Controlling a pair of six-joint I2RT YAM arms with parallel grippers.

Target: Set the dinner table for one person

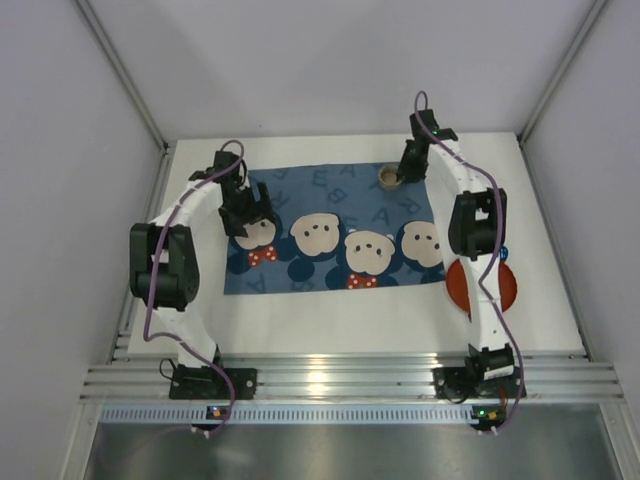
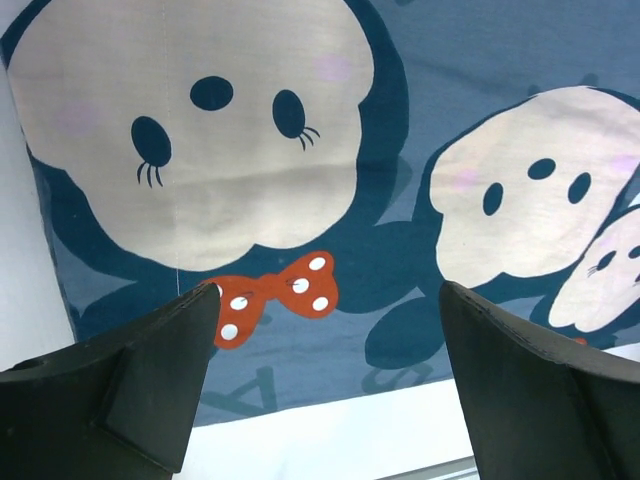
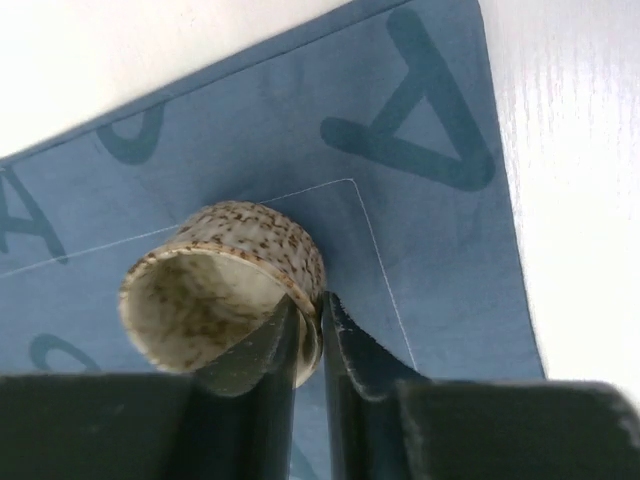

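The dinner table (image 1: 330,320) is stretching white across the middle of the frame. At lower right a red plate (image 1: 457,288) is lying on it, partly under the right arm. Left of centre, the left gripper (image 1: 252,220) is hovering, jaws wide apart, over the blue mouse-print mat (image 1: 300,190). At the mat's upper right corner the right gripper (image 3: 312,305) is pinching the wall of a speckled cup (image 3: 240,250), with one finger inside.
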